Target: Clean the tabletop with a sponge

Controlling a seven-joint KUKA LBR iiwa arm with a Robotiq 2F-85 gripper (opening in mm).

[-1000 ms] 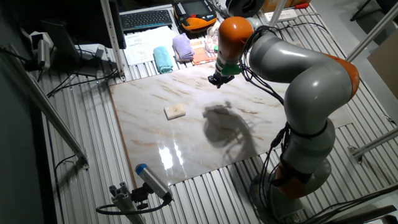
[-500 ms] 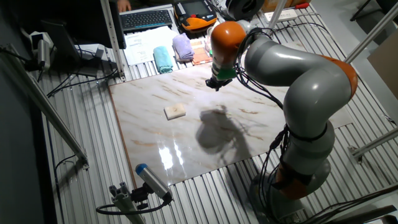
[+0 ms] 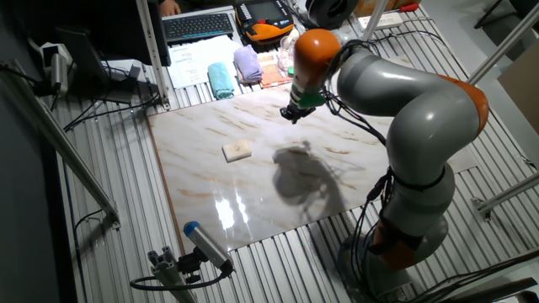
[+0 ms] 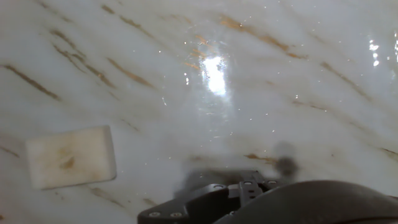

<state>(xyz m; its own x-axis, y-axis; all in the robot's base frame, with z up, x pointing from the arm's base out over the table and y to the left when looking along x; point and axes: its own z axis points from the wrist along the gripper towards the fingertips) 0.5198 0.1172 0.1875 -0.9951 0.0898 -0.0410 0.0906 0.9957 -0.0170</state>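
Observation:
The sponge [image 3: 237, 151] is a small cream block lying flat on the left half of the tabletop [image 3: 337, 168], a glossy white marble-look slab. My gripper [image 3: 291, 113] hangs above the slab's far middle, to the right of the sponge and well apart from it. It is small and dark in the fixed view, so how its fingers stand is unclear. In the hand view the sponge [image 4: 70, 157] lies at the lower left on the veined tabletop [image 4: 280, 74]. Only the dark hand housing [image 4: 249, 199] shows at the bottom edge, and nothing is seen held.
Behind the slab lie a folded teal cloth [image 3: 221, 80], a lilac cloth [image 3: 247, 61], a keyboard [image 3: 199, 25] and an orange device [image 3: 265, 32]. A blue-tipped device is mounted on a metal post at the front left. A slanted metal bar [image 3: 67, 151] runs along the left.
The hand swung slightly left over the far side of the slab, then drifted back right a little. Its shadow on the marble shifted likewise. The sponge has not moved.

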